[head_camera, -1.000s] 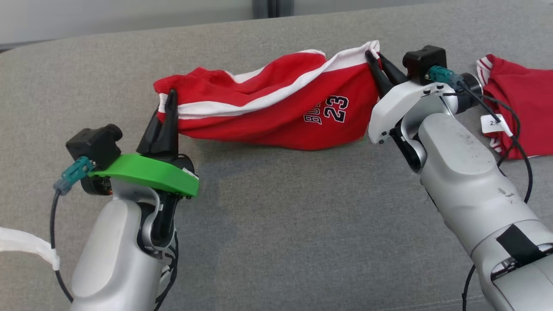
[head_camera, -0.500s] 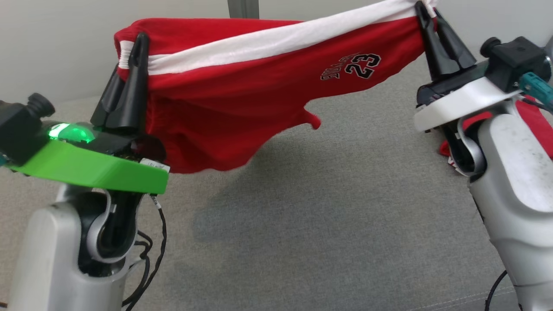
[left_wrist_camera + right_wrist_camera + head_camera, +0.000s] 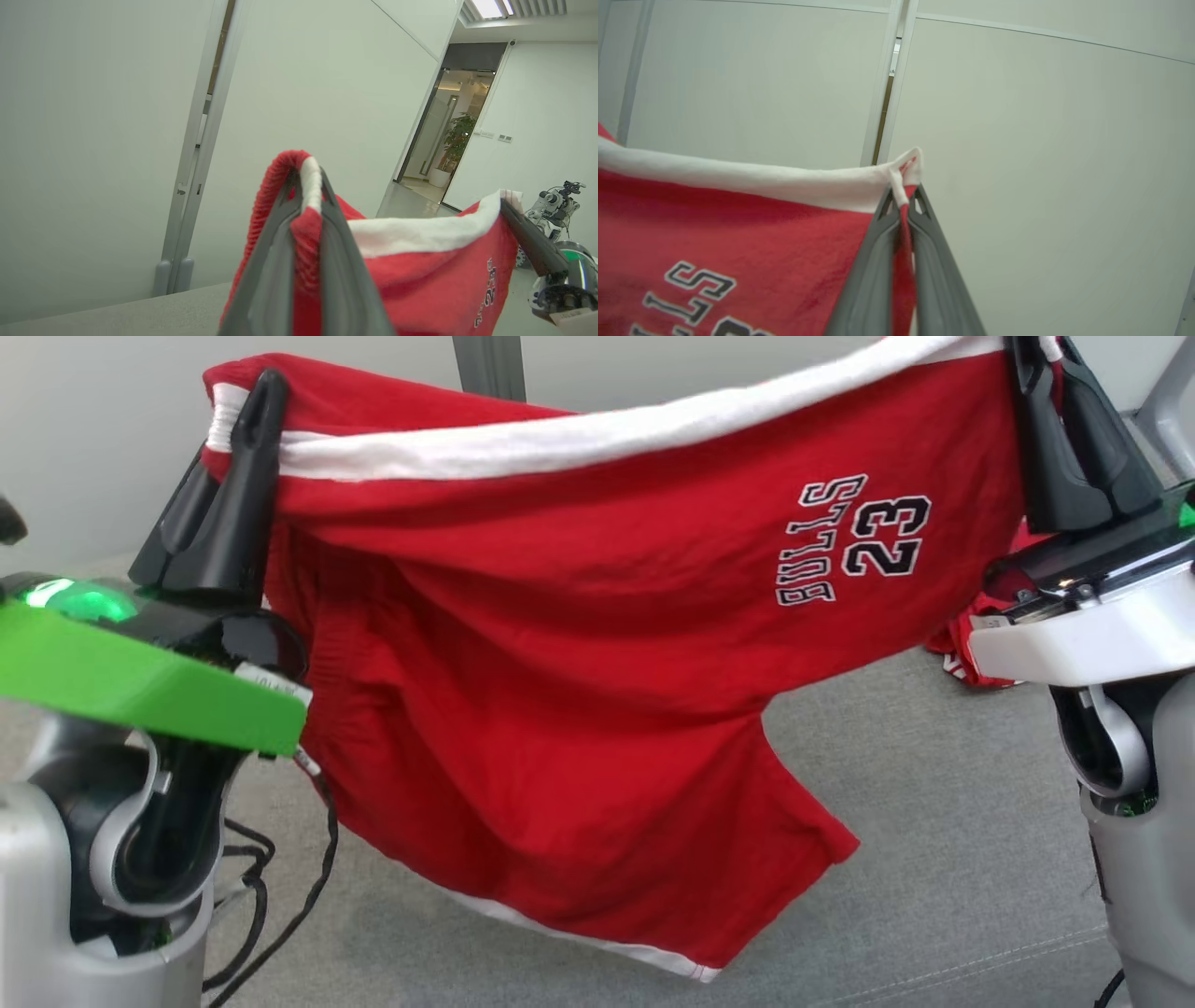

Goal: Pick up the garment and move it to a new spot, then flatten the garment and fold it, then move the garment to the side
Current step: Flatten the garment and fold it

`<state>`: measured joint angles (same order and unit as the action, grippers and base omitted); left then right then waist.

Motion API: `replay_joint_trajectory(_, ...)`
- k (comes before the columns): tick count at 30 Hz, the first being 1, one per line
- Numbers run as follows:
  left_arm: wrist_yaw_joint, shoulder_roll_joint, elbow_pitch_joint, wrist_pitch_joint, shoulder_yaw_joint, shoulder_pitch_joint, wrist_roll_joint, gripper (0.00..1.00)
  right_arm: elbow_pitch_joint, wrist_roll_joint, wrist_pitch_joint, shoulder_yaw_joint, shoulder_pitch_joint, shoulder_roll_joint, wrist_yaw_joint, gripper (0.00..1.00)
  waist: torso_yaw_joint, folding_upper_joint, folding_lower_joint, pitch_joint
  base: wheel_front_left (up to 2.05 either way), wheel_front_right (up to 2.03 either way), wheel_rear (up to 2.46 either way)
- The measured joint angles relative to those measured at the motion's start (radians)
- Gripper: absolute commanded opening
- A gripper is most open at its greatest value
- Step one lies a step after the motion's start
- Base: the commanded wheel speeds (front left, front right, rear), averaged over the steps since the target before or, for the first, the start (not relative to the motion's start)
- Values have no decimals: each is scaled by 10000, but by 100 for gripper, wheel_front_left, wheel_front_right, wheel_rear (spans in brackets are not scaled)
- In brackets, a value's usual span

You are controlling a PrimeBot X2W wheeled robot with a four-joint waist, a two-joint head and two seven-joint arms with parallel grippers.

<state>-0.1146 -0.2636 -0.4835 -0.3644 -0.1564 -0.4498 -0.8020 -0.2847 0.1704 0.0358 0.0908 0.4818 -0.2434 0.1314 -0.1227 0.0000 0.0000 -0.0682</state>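
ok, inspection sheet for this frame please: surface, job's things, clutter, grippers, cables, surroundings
Surface: grey cushioned surface.
Job's things: red shorts, lifted and stretched between both grippers, print facing the head camera, one leg hanging low.
Clutter: second red garment lying behind the right arm.
Grippers: left gripper and right gripper, each shut on a top corner of the shorts.
Cables: black cable looping under the left wrist.
Surroundings: pale wall panels, open doorway with a potted plant.
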Motion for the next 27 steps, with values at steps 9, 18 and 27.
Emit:
replay_joint_trajectory(9, 420, 61, 4146, 899, -40, -3007, 775, 0, 3260, -1053, -767, 339, 2964, 520, 2, 0, -19, 0, 0, -1355, 0, 0, 0)
replay_joint_trajectory(18, 1413, 650, 7868, 3542, 412, -7278, 1158, 0, 6870, -2150, -2506, 136, 7044, 1779, 2, 0, -110, 0, 0, -3067, 0, 0, 0)
replay_joint_trajectory(27, 2309, 1210, 9670, 5265, -4, -6018, 627, 0, 7983, -1720, -2972, 711, 6135, 1937, 2, 0, 0, 0, 2, -4503, 0, 0, 0)
